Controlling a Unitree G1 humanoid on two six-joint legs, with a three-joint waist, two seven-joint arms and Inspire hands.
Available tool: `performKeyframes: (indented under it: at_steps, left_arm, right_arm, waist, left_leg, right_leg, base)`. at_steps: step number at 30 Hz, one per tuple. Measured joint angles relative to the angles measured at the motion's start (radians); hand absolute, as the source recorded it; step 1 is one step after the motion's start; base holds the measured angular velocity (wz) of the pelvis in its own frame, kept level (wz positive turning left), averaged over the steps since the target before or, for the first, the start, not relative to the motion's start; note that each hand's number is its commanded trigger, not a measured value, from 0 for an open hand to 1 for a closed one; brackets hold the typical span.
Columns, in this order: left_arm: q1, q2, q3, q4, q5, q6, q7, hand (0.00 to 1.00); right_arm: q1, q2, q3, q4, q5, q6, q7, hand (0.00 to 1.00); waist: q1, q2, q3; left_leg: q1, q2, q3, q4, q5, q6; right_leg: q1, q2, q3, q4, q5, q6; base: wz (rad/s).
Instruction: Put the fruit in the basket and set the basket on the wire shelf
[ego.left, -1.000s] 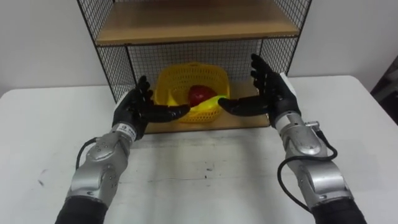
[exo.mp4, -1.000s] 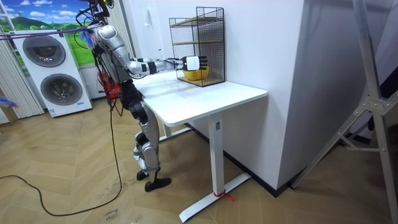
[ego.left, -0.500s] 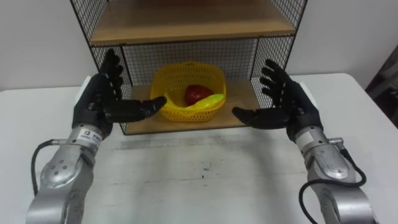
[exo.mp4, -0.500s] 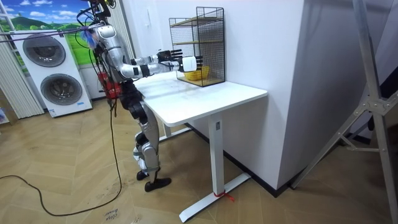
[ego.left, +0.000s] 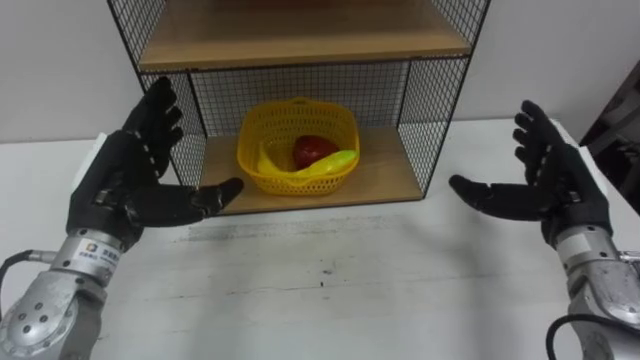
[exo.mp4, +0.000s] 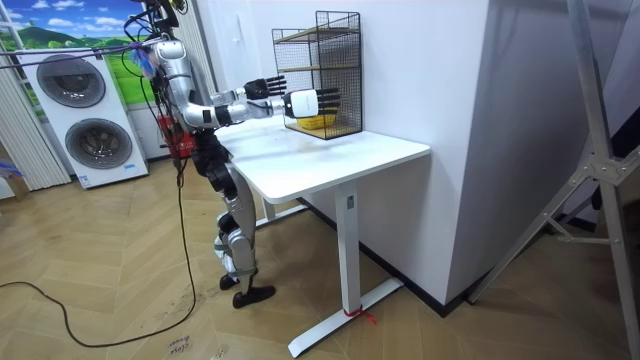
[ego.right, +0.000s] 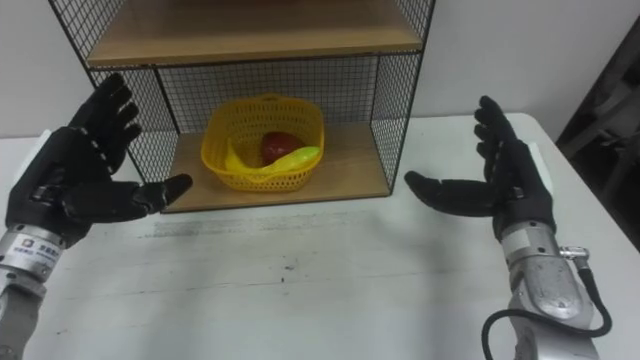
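**Item 1. Yellow plastic mesh basket** (ego.left: 290, 178)
- Place: upper centre of the left eye view, resting on the lower wooden board (ego.left: 385, 175) of the black wire shelf (ego.left: 432, 110), under the upper wooden board (ego.left: 300, 35).
- Position: upright, and slightly wider from frame left to frame right than it is deep.

**Item 2. Contents of the basket**
- Round red fruit (ego.left: 313, 150) in the middle.
- Curved yellow banana (ego.left: 268, 160) on the left inside wall.
- Long yellow-green fruit (ego.left: 333, 163) along the front right rim, its long axis running from lower left to upper right.

**Item 3. Left hand** (ego.left: 125, 185)
- Place: left of frame, above the white table (ego.left: 330, 290).
- State: fingers straight and spread, palm turned inward, holding nothing.
- Relation: the thumb tip points toward the basket's left edge, in front of the shelf opening.

**Item 4. Right hand** (ego.left: 550, 190)
- Place: right of frame, outside the shelf's right mesh wall.
- State: fingers straight and spread, palm inward, empty.

**Governing relation**
- The basket lies ahead of both hands and between them, set back inside the shelf.
- Both hands are apart from the basket, and the left is the nearer.

**Assessment**
- Fruit and basket appear to be placed as the task asks.
- Any further move would likely only need to draw the arms clear of the wire frame.
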Motion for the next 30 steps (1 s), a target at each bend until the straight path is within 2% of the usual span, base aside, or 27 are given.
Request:
performKeyframes:
  at_steps: [6,9,13,16,18,21,23,25,26,27,28,30]
  left_arm:
    - [0.062,0.000,0.022,-0.011,-0.048,-0.024,-0.011,0.00]
    - [0.113,0.000,0.023,-0.014,-0.048,-0.036,-0.007,0.00]
    - [0.172,-0.005,0.044,-0.014,-0.049,-0.037,0.007,0.00]
    - [0.188,-0.009,0.070,-0.013,-0.072,-0.037,0.031,0.00]
    - [0.191,-0.009,0.134,-0.013,-0.132,-0.038,0.051,0.00]
    - [0.199,-0.009,0.261,-0.014,-0.163,-0.049,0.098,0.00]
    - [0.200,-0.007,0.347,-0.014,-0.212,-0.059,0.146,0.00]
    - [0.201,0.001,0.468,-0.014,-0.259,-0.078,0.237,0.00]
    - [0.201,0.002,0.496,-0.016,-0.270,-0.085,0.265,0.00]
    - [0.201,0.008,0.550,-0.026,-0.289,-0.090,0.329,0.00]
    - [0.202,0.021,0.602,-0.029,-0.325,-0.106,0.395,0.00]
    - [0.218,0.047,0.677,-0.026,-0.400,-0.132,0.486,0.00]
  right_arm:
    - [0.086,0.000,-0.013,-0.116,0.039,-0.002,-0.023,0.00]
    - [0.136,0.001,-0.019,-0.125,0.047,-0.025,-0.047,0.00]
    - [0.202,0.001,-0.047,-0.140,0.073,-0.026,-0.097,0.00]
    - [0.211,-0.003,-0.070,-0.153,0.114,-0.029,-0.123,0.00]
    - [0.208,-0.011,-0.111,-0.153,0.168,-0.031,-0.175,0.00]
    - [0.209,-0.018,-0.195,-0.158,0.153,-0.032,-0.263,0.00]
    - [0.209,-0.032,-0.262,-0.165,0.152,-0.042,-0.328,0.00]
    - [0.208,-0.059,-0.349,-0.198,0.152,-0.065,-0.439,0.00]
    - [0.207,-0.069,-0.372,-0.201,0.152,-0.075,-0.463,0.00]
    - [0.209,-0.089,-0.420,-0.213,0.157,-0.079,-0.513,0.00]
    - [0.210,-0.108,-0.466,-0.218,0.160,-0.093,-0.570,0.00]
    - [0.221,-0.131,-0.524,-0.221,0.166,-0.118,-0.661,0.00]
  waist:
    - [0.000,-0.002,0.0009]
    - [-0.001,-0.002,0.0000]
    - [0.000,0.000,-0.0010]
    - [0.002,0.000,-0.0005]
    - [0.014,-0.004,0.0016]
    - [0.034,-0.001,0.0026]
    - [0.033,0.001,-0.0008]
    - [0.047,0.012,-0.0017]
    - [0.049,0.016,-0.0018]
    - [0.051,0.019,-0.0024]
    - [0.053,0.021,-0.0003]
    - [0.056,0.021,-0.0013]
  left_leg:
    - [-0.005,0.001,0.001,-0.005,0.001,-0.002]
    - [-0.004,0.001,0.002,-0.005,0.001,-0.002]
    - [-0.003,0.001,0.002,-0.007,0.001,-0.002]
    - [-0.004,0.001,0.004,-0.007,0.001,-0.003]
    - [-0.004,0.003,0.010,-0.008,0.001,-0.003]
    - [-0.011,0.003,0.012,-0.007,0.001,-0.003]
    - [-0.023,0.002,0.006,-0.004,0.001,-0.003]
    - [-0.035,0.002,0.005,-0.005,0.001,-0.003]
    - [-0.037,0.002,0.006,-0.004,0.001,-0.003]
    - [-0.045,0.001,0.006,-0.002,0.001,-0.003]
    - [-0.051,0.000,0.003,-0.001,0.001,-0.003]
    - [-0.053,-0.002,-0.007,-0.001,0.001,-0.003]
  right_leg:
    - [-0.009,0.002,0.004,0.000,0.000,-0.001]
    - [-0.009,0.003,0.007,0.001,0.000,-0.001]
    - [-0.009,0.003,0.009,0.001,0.000,-0.001]
    - [-0.009,0.004,0.011,0.002,0.000,-0.001]
    - [-0.013,0.006,0.016,0.003,-0.001,-0.001]
    - [-0.018,0.006,0.015,0.000,0.000,0.000]
    - [-0.029,0.006,0.016,0.001,0.000,0.000]
    - [-0.038,0.007,0.020,0.002,0.000,0.000]
    - [-0.042,0.007,0.021,0.002,0.000,0.000]
    - [-0.047,0.007,0.022,0.008,0.000,0.000]
    - [-0.051,0.005,0.020,0.019,-0.002,-0.001]
    - [-0.052,0.004,0.015,0.020,-0.009,0.000]
  base:
    - [-0.01]
    - [0.00]
    - [-0.01]
    - [0.00]
    - [-0.06]
    - [-0.01]
    - [0.08]
    - [0.03]
    - [0.00]
    - [0.00]
    - [0.05]
    - [0.11]
